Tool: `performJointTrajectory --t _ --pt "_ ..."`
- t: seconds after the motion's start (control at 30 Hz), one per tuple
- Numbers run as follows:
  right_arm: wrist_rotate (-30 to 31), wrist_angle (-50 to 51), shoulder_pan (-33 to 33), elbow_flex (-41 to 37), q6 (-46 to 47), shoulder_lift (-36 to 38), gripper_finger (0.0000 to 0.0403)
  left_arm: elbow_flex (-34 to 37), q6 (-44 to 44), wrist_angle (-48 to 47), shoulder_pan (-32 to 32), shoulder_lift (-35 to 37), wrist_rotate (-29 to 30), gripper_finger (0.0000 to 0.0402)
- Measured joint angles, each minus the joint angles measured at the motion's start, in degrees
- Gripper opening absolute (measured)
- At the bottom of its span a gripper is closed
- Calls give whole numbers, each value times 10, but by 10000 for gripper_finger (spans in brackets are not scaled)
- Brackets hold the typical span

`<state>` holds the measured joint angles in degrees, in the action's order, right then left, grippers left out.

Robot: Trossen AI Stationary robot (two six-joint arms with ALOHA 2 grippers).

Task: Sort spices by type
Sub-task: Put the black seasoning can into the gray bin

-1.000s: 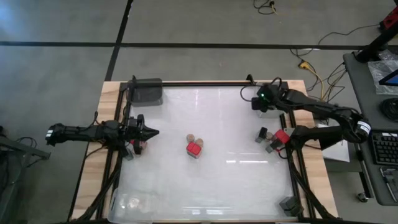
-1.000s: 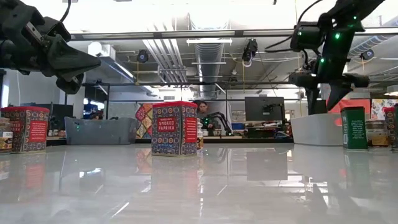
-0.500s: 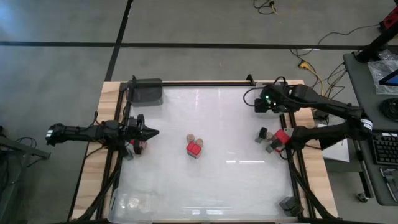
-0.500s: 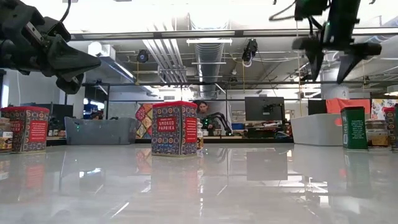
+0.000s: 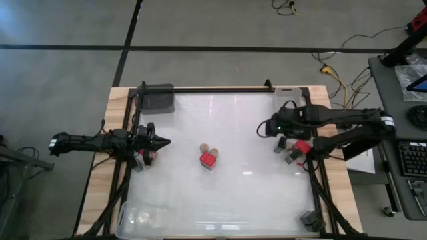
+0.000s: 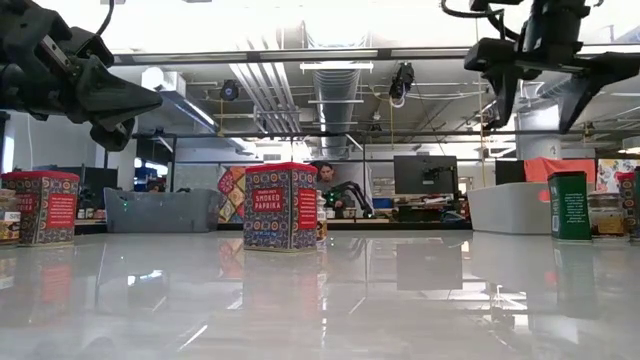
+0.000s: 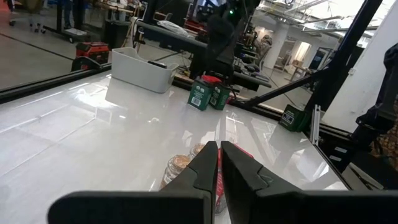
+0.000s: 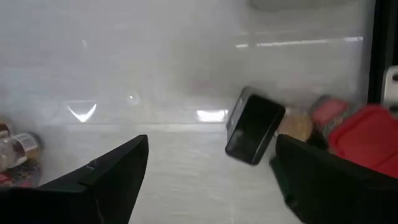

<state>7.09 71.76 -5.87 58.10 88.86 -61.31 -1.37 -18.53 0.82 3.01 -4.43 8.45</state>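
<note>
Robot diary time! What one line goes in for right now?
left gripper: shut, waiting at left edge | right gripper: open, above right-side spices | held: nothing

White table [image 5: 227,193] bears spices [image 5: 209,157] and bins [image 5: 155,97].

Right wrist view is blurred: a black-lidded spice tin [image 8: 254,134] shows no readable label, and a red-lidded tin [image 8: 367,138] is cut off by the picture's edge. In the high view, the left gripper [image 5: 164,142] partly hides spice tins [image 5: 148,157] at the worktop's left edge; their kinds are unclear.
</note>
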Motion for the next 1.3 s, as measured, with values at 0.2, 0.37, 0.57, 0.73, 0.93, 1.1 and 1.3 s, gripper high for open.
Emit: performJointTrajectory --t 0.2,0.37,0.57,0.73,0.93,1.1,1.3 --pt "-16 0 26 -4 49 -44 351 0 0 0 0 0 0 4" --pt "-20 -1 20 -18 56 -80 336 0 0 0 0 0 0 4" --pt "-59 -3 2 -56 64 -84 319 0 0 0 0 0 0 4" --pt "-58 -29 -2 -80 76 -83 308 0 0 0 0 0 0 4" --pt "-56 -82 -25 -109 58 -81 292 0 0 0 0 0 0 4" --pt "-44 -80 -41 -112 40 -81 263 0 0 0 0 0 0 4" --pt "-45 -80 -43 -113 25 -81 206 0 0 0 0 0 0 4"
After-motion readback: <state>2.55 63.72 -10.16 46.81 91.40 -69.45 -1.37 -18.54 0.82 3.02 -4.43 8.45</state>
